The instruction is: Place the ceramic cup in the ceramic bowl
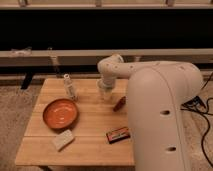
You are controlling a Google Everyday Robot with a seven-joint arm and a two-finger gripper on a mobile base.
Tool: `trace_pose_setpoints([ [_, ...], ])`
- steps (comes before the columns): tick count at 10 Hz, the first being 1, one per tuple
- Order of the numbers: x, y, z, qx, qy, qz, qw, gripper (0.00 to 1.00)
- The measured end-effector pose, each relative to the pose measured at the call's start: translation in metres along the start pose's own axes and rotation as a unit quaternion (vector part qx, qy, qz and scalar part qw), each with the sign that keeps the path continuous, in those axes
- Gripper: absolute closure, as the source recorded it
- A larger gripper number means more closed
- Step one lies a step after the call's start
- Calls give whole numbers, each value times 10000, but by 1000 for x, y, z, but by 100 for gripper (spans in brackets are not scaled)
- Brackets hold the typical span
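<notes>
The ceramic cup (105, 93), small and white, stands upright on the wooden table (90, 150) near its back middle. My gripper (105, 86) comes straight down onto the cup from above, and the wrist hides the cup's rim. The ceramic bowl (60, 113), wide, shallow and orange-red, sits to the front left of the cup, about a bowl's width away, with nothing in it.
A slim clear shaker (69, 86) stands behind the bowl. A pale block (63, 139) lies near the front left edge, a dark flat packet (118, 134) at the front middle, and a reddish-brown item (119, 103) just right of the cup. My bulky arm (160, 115) covers the table's right side.
</notes>
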Motion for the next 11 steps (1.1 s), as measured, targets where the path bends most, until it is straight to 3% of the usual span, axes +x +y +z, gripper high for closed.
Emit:
trace_pose_setpoints([
  [3,7,10,-28,390,-49,-87,9992,96],
  [4,5,16,-36,477,-84,-152,9987,100],
  [6,-6,33,-51,580,-177,-343,9976,100],
  [8,-23,66,-69,636,-286,-679,9953,100],
  [11,-58,125,-89,633,-455,-1334,9880,100],
])
